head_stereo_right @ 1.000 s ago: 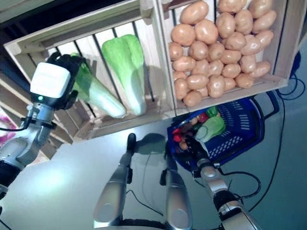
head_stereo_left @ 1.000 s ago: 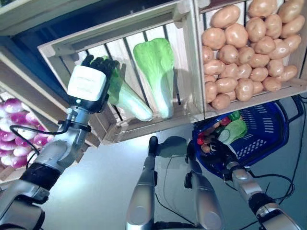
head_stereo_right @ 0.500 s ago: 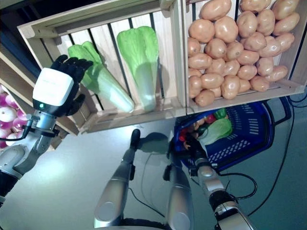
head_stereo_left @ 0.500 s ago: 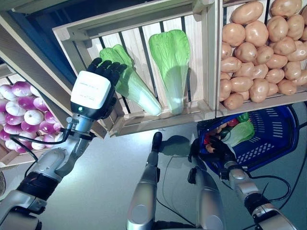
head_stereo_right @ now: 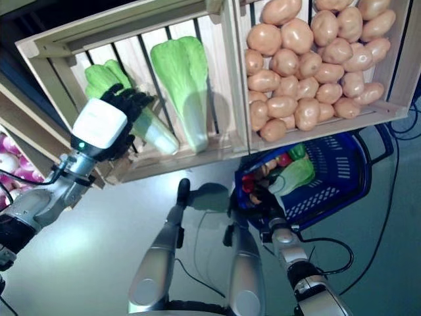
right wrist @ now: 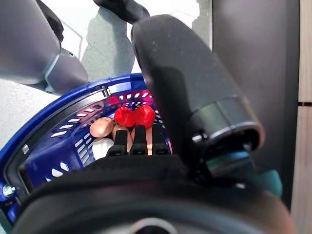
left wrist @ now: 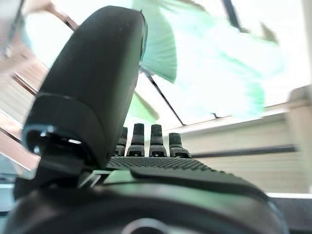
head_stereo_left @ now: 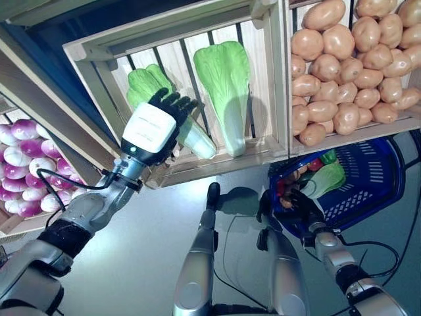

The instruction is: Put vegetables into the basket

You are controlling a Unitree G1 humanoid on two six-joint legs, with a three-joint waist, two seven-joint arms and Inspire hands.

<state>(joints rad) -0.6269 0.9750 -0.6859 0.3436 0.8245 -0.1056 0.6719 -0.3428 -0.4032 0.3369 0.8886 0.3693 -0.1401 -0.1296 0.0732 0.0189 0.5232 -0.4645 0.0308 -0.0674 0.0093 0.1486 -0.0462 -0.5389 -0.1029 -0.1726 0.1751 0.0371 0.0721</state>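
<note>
Two green-and-white cabbages lie in a slatted wooden crate (head_stereo_left: 217,161). My left hand (head_stereo_left: 150,128) is spread over the stalk of the left cabbage (head_stereo_left: 141,82), fingers straight and thumb up, which the left wrist view also shows with the left hand (left wrist: 146,168) in front of green leaves. The second cabbage (head_stereo_left: 227,85) lies free just to the right. Lower right, my right hand (head_stereo_left: 301,205) is open on the rim of the blue basket (head_stereo_left: 371,181), which holds a green leafy vegetable (head_stereo_left: 325,179), red pieces (right wrist: 132,116) and other small vegetables.
A crate of potatoes (head_stereo_left: 342,66) adjoins the cabbage crate on the right, just above the basket. Purple-and-white turnips (head_stereo_left: 20,171) fill a bin at far left. Grey floor lies below the crates.
My left hand has moved right and down the left cabbage, from its leaf edge onto its stalk. The view shifted a little. The right hand and basket kept their place.
</note>
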